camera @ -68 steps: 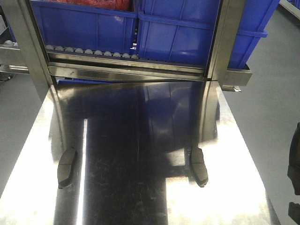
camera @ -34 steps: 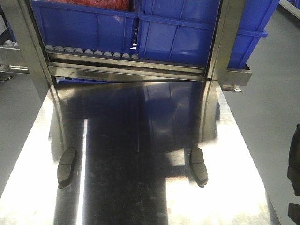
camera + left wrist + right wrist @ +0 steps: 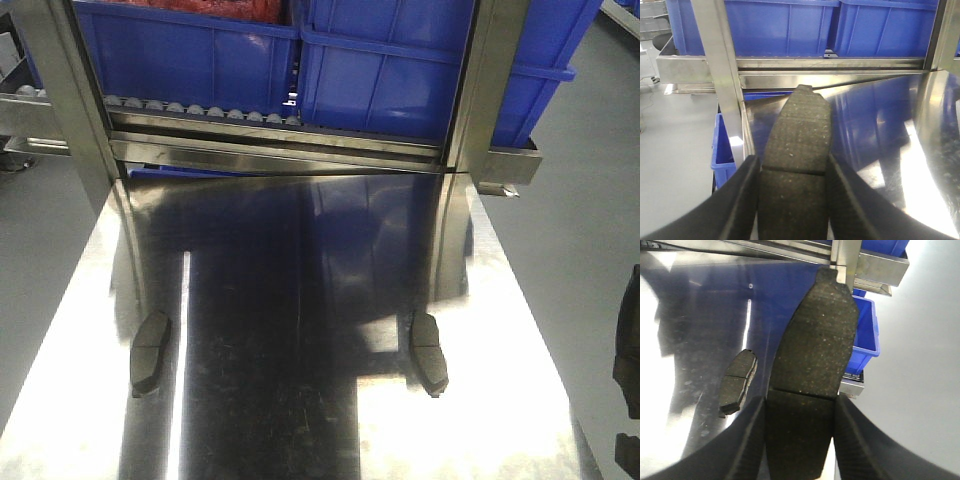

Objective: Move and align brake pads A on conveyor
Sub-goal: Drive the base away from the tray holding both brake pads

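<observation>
Two brake pads A lie on the shiny steel table in the front view, one at the left (image 3: 150, 352) and one at the right (image 3: 430, 352), both pointing away from me. In the left wrist view my left gripper (image 3: 794, 172) is shut on a third dark pad (image 3: 799, 135), which sticks out forward between the fingers. In the right wrist view my right gripper (image 3: 799, 412) is shut on another pad (image 3: 815, 345), held above the table's right edge. A lying pad (image 3: 737, 382) shows to its left. The conveyor is out of view.
The steel table (image 3: 300, 300) ends at a roller rack (image 3: 200, 108) carrying big blue bins (image 3: 200, 55) between steel posts (image 3: 70, 100). A small blue bin (image 3: 866, 335) stands on a low roller shelf beside the table. A dark shape (image 3: 628, 350) hangs at the right edge of the front view.
The front view has shifted a little: rack, table and both lying pads sit slightly further right in the frame. The pads keep their places on the table.
</observation>
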Available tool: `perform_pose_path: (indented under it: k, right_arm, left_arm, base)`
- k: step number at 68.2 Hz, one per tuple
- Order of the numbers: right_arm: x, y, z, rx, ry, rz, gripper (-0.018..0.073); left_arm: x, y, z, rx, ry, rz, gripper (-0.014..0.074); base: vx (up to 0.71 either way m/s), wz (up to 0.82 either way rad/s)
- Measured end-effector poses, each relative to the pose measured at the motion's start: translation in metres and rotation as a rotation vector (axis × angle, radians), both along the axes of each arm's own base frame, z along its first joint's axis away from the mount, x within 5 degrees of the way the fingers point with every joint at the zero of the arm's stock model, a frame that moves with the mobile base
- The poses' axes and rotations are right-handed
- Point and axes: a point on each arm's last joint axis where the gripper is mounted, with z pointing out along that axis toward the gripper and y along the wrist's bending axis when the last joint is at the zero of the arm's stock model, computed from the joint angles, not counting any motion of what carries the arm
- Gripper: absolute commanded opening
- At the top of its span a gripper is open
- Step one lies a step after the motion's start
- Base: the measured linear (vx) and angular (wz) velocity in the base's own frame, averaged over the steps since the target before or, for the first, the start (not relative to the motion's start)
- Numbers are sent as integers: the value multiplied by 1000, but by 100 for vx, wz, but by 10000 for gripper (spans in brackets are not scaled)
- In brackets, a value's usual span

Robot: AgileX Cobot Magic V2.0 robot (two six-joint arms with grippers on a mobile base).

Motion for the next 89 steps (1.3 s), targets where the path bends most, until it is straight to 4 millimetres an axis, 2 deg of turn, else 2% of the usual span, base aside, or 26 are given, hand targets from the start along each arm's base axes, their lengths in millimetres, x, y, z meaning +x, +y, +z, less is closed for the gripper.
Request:
perform_pose_path:
  k: [28,89]
  right_arm:
    - [0,0,0,-2,2,0,2]
    - [0,0,-1,-3,6,0,4]
  left_arm:
    - [0,0,0,0,0,0,146]
    - [0,0,0,0,0,0,146]
  base:
    - [-8,29]
    - [-12,60]
